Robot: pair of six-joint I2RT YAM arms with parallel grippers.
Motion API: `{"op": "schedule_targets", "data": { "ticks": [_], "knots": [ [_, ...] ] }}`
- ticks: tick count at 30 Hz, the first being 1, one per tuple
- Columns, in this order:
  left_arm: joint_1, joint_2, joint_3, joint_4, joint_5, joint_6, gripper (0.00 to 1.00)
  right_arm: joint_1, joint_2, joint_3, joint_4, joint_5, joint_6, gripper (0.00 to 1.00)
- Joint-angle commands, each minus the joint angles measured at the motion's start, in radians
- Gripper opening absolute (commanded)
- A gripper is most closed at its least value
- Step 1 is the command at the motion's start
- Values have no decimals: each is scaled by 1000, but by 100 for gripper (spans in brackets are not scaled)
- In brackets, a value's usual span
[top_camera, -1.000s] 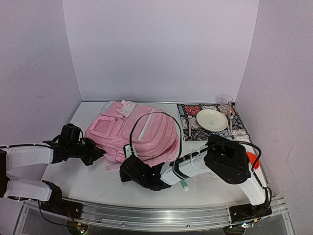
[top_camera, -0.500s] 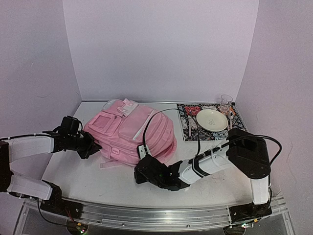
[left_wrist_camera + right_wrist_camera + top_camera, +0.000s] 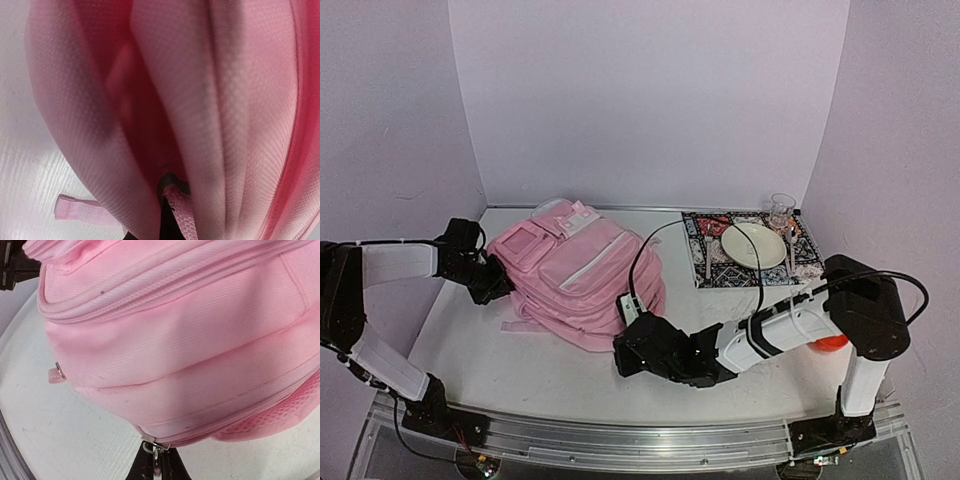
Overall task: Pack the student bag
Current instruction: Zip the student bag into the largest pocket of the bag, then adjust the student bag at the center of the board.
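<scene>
One left gripper (image 3: 488,284) reaches to the left edge of the single student bag (image 3: 575,270). In the left wrist view its fingers are pressed together on a fold of pink webbing at the bag's side. One loose strap end (image 3: 80,210) lies on the white table (image 3: 520,370) beside it. The bag lies flat at the table's centre-left, front pockets up. At its near right corner, the one right gripper (image 3: 632,352) pinches a metal zipper pull (image 3: 156,449). Further right, well apart from the bag, sits one patterned placemat (image 3: 720,270) carrying one plate (image 3: 752,245). One clear glass (image 3: 781,210) stands at the mat's far corner. One orange object (image 3: 831,343) shows partly behind the right arm.
</scene>
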Motion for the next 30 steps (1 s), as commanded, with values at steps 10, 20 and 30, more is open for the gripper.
{"op": "schedule_targets", "data": {
  "ticks": [10, 20, 30],
  "knots": [
    [122, 331, 401, 27, -232, 219, 0, 23, 1, 143, -128, -114, -160, 0],
    [114, 118, 261, -20, -90, 174, 57, 23, 198, 450, -117, -259, -202, 0],
    [35, -220, -37, -55, 89, -1, 62, 21, 340, 659, -116, -329, -203, 0]
  ]
}}
